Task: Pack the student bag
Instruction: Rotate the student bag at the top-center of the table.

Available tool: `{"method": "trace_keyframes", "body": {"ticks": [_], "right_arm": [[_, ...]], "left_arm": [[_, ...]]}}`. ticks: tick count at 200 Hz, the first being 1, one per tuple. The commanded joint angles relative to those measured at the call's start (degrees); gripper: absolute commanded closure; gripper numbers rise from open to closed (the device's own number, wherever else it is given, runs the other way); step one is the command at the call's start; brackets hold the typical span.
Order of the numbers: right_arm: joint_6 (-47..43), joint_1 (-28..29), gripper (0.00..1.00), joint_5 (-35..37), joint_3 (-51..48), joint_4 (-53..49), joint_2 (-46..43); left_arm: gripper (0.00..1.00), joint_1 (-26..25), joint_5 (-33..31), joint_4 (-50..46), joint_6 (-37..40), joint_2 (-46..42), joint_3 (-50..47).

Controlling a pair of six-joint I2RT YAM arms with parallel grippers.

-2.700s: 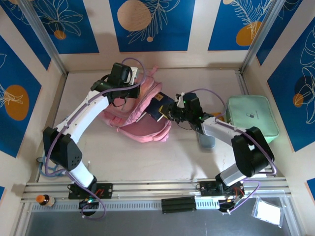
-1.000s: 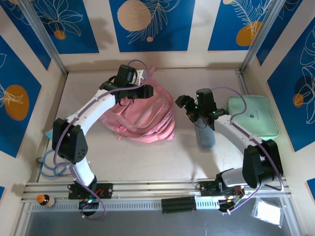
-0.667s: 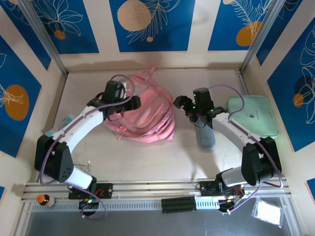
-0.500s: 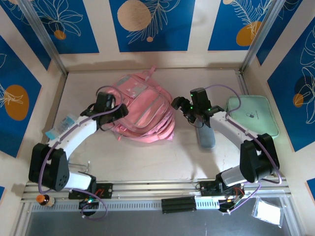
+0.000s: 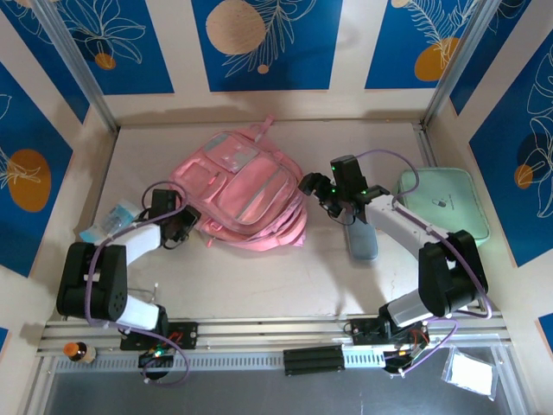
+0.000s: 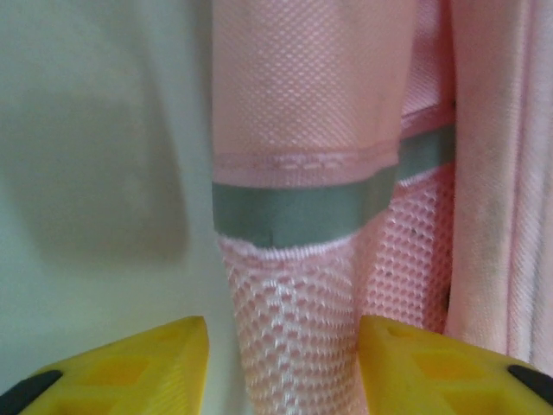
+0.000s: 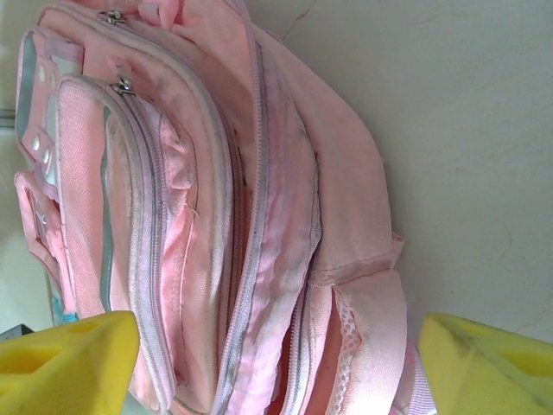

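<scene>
Overhead, the student bag (image 5: 246,186) lies flat left of centre on the surface (image 5: 259,277), toward its far edge. Left arm folded low; left gripper (image 5: 177,226) jaws apart astride the bag's mesh trim. Right arm bent; right gripper (image 5: 318,186) jaws wide apart beside the bag.

Student bag (image 7: 259,216) cropped at right wrist view's bottom edge
</scene>
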Motion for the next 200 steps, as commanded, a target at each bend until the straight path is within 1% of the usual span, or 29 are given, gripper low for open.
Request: {"method": "trace_keyframes", "body": {"ticks": [1, 10, 36, 72, 90, 107, 141, 164, 200], "right_arm": [[-0.5, 0.7, 0.17, -1.5, 1.0, -0.1, 0.4], [-0.4, 0.9, 0.18, -1.3, 0.6, 0.2, 0.2], [-0.5, 2.0, 0.19, -1.7, 0.0, 0.4, 0.5], [-0.7, 3.4, 0.22, -5.7, 0.4, 2.2, 4.1], [-0.7, 3.3, 0.26, -8.6, 1.9, 2.0, 7.4], [-1.3, 3.0, 0.3, -10.3, 4.2, 0.7, 10.7], [-5.0, 0.2, 0.45, -10.5, 10.0, -2.7, 17.0], [-8.2, -2.9, 0.49, -8.3, 13.2, -3.5, 20.6], [-15.2, -6.9, 0.49, -6.1, 20.5, -6.6, 27.1]], "left_arm": [[0.58, 0.7, 2.1, 3.7, -2.3, 1.8, 1.3], [0.62, 0.7, 2.1, 4.3, -2.7, 2.2, 1.2], [0.75, 0.6, 2.4, 5.1, -2.9, 1.9, 0.9], [1.0, 0.3, 2.8, 3.1, -0.8, -0.6, 2.3], [1.0, -0.3, 3.4, 1.4, 0.8, -2.1, 3.7], [1.0, -1.4, 5.4, 0.5, 2.1, -2.8, 5.5], [1.0, -4.9, 9.4, 0.3, 2.6, -2.4, 8.9], [1.0, -8.5, 10.0, 0.3, 2.2, -1.5, 11.2], [1.0, -13.7, 9.8, 3.0, -1.0, 1.0, 13.2]]}}
